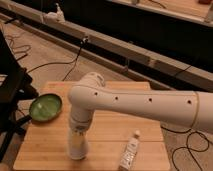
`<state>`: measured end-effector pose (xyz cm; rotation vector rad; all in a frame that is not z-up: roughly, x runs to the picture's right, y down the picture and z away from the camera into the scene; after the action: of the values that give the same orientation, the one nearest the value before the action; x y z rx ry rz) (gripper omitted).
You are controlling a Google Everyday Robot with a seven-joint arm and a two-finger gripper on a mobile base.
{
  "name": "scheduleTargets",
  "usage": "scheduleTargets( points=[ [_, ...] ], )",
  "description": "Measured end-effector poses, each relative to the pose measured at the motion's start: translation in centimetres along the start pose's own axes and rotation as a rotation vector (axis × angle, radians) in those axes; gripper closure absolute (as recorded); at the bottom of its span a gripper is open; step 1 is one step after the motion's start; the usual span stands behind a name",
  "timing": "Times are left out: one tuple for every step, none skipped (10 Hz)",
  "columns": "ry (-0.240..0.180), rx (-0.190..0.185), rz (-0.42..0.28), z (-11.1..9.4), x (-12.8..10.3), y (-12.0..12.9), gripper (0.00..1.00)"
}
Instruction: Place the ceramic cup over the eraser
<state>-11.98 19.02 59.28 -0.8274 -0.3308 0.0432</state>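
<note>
The white column at the front left of the wooden table (pixel 115 130) is my gripper, held well above the wood. My gripper (pixel 78 131) comes straight down from the bent white arm (pixel 135 102) and hangs above the table, with no cup seen under it. The eraser is hidden; no dark lump shows anywhere on the table.
A green bowl (pixel 46 108) lies at the table's left edge. A clear bottle with a white cap (pixel 129 153) lies on its side at the front, right of my gripper. A black stand (pixel 10 95) is left of the table, and cables run over the floor.
</note>
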Motion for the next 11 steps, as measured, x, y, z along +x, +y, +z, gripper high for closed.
scheduleTargets(
  points=[
    [0.0, -0.001, -0.002, 0.02, -0.07, 0.02, 0.58],
    [0.0, 0.0, -0.002, 0.01, -0.06, 0.0, 0.58],
    [0.0, 0.0, -0.001, 0.01, -0.05, -0.01, 0.58],
    [0.0, -0.001, -0.001, 0.01, -0.08, 0.03, 0.58],
    [0.0, 0.0, -0.001, 0.01, -0.06, 0.01, 0.58],
    [0.0, 0.0, -0.002, 0.01, -0.07, 0.0, 0.58],
    [0.0, 0.0, -0.002, 0.02, -0.07, 0.01, 0.61],
    [0.006, -0.001, -0.001, 0.04, 0.01, 0.04, 0.65],
    [0.022, -0.011, -0.005, 0.23, 0.25, 0.21, 0.64],
    [0.035, -0.019, -0.014, 0.52, 0.15, 0.29, 0.56],
    [0.041, -0.022, -0.018, 0.69, 0.08, 0.25, 0.46]
  ],
)
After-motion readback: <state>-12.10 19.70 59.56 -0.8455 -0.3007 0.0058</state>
